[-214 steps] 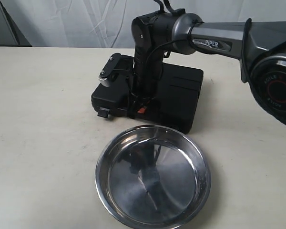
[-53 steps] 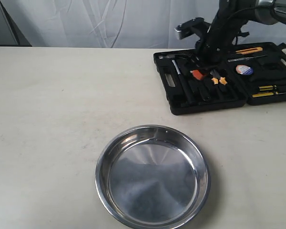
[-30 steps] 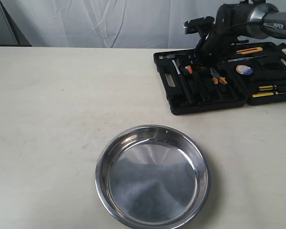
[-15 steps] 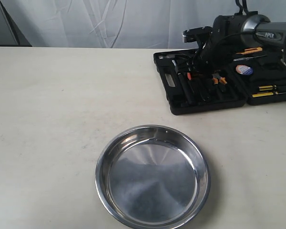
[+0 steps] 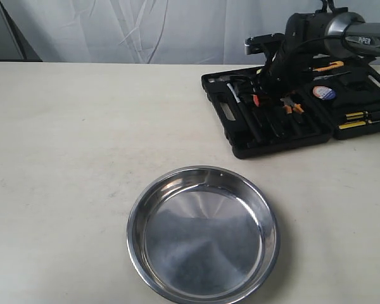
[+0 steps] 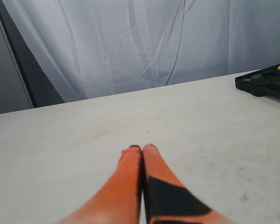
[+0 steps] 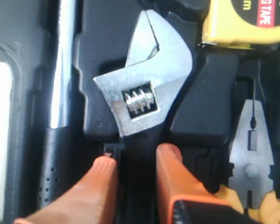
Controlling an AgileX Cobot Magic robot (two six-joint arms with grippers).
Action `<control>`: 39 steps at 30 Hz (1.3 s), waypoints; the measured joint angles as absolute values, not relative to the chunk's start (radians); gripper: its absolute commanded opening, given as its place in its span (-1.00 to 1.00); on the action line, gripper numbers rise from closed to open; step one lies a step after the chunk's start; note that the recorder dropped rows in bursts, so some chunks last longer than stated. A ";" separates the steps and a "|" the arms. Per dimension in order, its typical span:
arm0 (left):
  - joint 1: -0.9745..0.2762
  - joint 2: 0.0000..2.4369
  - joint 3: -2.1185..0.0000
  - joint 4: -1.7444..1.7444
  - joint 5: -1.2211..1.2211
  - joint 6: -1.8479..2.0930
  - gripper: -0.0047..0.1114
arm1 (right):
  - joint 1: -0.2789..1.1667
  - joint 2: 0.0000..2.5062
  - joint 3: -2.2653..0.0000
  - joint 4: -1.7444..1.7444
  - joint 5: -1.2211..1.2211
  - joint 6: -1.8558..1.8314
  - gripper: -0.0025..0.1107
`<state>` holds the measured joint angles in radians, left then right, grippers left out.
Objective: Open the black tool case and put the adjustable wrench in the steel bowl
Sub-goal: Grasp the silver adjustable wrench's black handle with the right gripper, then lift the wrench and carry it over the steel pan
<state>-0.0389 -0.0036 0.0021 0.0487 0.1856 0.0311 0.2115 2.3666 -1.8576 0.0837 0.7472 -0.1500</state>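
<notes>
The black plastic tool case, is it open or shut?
Open. The black plastic tool case lies spread flat, with orange-handled pliers and yellow-handled screwdrivers showing in its trays.

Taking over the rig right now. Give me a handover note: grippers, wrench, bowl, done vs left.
Left gripper: jaws shut, holding nothing, above the table, away from the work.
Right gripper: down in the black tool case, jaws astride the adjustable wrench handle just below the head. It is clamped.
Wrench: seated in its slot, beside the pliers.
Steel bowl: empty, on the table in front of the case.
Done: case open.
Left: lift the wrench out, carry it to the bowl, release.
</notes>
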 measured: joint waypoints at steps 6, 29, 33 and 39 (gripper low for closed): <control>-0.039 -0.004 0.002 0.049 0.186 0.031 -0.91 | 0.213 2.296 -1.858 0.086 0.781 -0.157 -0.96; -0.039 -0.004 0.002 0.049 0.186 0.031 -0.91 | 0.348 1.720 -1.187 0.443 0.704 -0.456 -0.97; -0.039 -0.004 0.002 0.049 0.186 0.031 -0.91 | 0.504 1.659 -1.052 0.480 0.627 -0.463 -0.97; -0.039 -0.004 0.002 0.049 0.186 0.031 -0.91 | 0.703 1.692 -0.942 0.495 0.500 -0.467 -0.97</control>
